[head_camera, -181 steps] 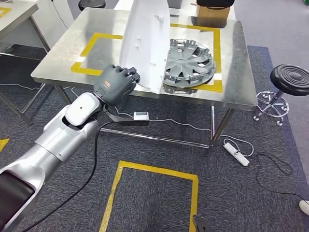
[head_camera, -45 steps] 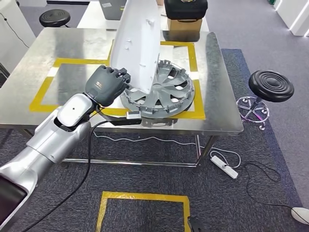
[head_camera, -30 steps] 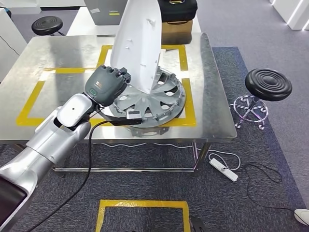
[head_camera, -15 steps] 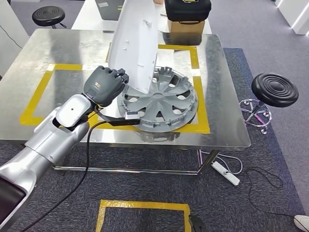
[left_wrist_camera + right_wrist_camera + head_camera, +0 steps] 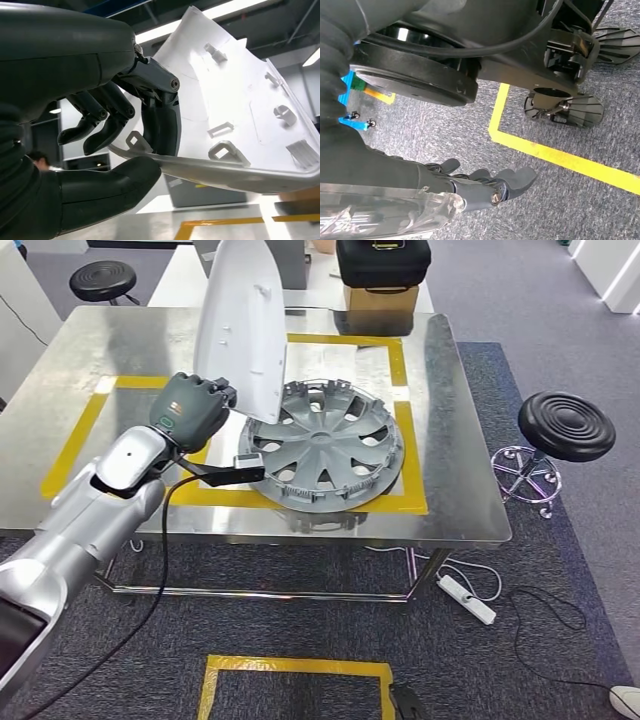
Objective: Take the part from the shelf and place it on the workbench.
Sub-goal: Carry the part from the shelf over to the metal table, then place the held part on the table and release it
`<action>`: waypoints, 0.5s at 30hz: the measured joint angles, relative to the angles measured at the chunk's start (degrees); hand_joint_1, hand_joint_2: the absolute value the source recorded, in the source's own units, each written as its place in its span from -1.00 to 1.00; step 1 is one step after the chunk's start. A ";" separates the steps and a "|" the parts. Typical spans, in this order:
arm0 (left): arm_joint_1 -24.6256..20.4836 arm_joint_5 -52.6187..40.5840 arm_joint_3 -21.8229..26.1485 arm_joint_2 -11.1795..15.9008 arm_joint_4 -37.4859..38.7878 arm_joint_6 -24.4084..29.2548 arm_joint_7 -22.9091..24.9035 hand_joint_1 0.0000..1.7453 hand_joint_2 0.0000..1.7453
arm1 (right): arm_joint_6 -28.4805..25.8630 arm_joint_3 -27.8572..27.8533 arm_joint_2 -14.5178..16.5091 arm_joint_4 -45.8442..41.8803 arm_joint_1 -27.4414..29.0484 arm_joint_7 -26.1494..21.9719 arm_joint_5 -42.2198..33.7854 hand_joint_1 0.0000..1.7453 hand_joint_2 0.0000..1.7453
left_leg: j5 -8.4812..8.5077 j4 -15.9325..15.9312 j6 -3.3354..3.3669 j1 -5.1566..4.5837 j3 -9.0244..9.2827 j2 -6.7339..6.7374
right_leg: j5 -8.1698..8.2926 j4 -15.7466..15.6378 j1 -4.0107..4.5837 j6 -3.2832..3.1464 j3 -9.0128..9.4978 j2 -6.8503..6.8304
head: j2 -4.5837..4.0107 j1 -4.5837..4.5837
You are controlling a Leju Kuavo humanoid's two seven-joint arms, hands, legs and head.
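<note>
- The left hand (image 5: 189,412) pinches the white part (image 5: 243,330) by its lower edge, upright above the counter (image 5: 453,440).
- A grey hubcap (image 5: 324,455) lies near the counter's front edge.
- The right hand (image 5: 486,187) hangs over the carpet, fingers apart, holding nothing.

The head view looks forward and down from high on the body, over the steel workbench (image 5: 453,390), with the left arm entering at seven o'clock. The left wrist view sits close behind the left hand (image 5: 94,125), sharing the white part (image 5: 234,110) with it. The right wrist view faces carpet (image 5: 565,210), nearby.
</note>
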 joint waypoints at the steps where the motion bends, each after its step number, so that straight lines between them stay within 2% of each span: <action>1: -0.51 0.21 0.43 0.21 1.73 0.57 -0.17 1.00 1.00 | 0.03 0.01 0.00 0.00 -0.11 0.09 0.16 -1.00 1.00 | 0.02 -0.01 -0.03 0.02 0.01 0.00 | 0.01 0.01 0.01 -0.03 0.00 0.01 | 0.00 0.00; 15: -3.67 1.74 5.27 3.94 15.47 5.44 -0.18 1.00 1.00 | 0.56 0.44 0.05 0.02 -0.74 0.63 1.22 -1.00 1.00 | 0.03 -0.04 -0.07 0.07 0.05 0.01 | -0.04 0.05 0.10 -0.26 0.02 -0.01 | -0.01 -0.01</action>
